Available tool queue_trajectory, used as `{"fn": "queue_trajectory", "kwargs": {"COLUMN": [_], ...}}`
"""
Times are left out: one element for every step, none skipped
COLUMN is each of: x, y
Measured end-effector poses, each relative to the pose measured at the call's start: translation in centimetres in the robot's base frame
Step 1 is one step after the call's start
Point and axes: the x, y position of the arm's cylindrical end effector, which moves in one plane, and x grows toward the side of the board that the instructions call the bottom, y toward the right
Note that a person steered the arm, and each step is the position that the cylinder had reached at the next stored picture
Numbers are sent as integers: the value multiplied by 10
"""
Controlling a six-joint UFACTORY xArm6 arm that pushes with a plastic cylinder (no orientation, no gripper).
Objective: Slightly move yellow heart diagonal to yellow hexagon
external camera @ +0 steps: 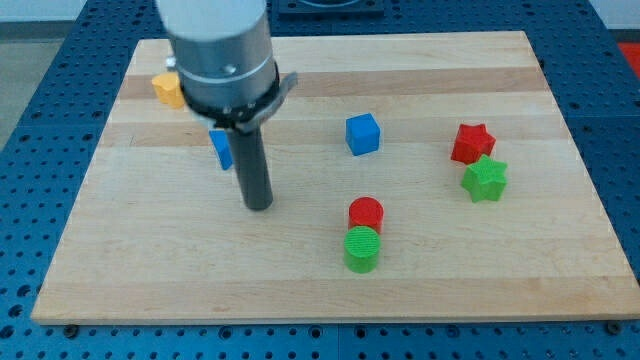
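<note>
Yellow block (167, 89), shape unclear and half hidden, lies toward the view's top-left of my tip (259, 205); this end effector is a jawless rod, touching nothing.

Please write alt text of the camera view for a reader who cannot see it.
My tip rests on a wooden board, just below a blue block half hidden by the rod. A yellow block peeks out at top left; a blue cube, red star, green star, red cylinder and green cylinder lie right.
</note>
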Motion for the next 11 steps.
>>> {"fn": "queue_trajectory", "kwargs": {"x": [5,-4,-38,-89,-163,-231,-243,-229,-201,-190,-190], "y": [-39,-90,-133,-166,-179,-179,-179,-179,-172,-152,-142]}}
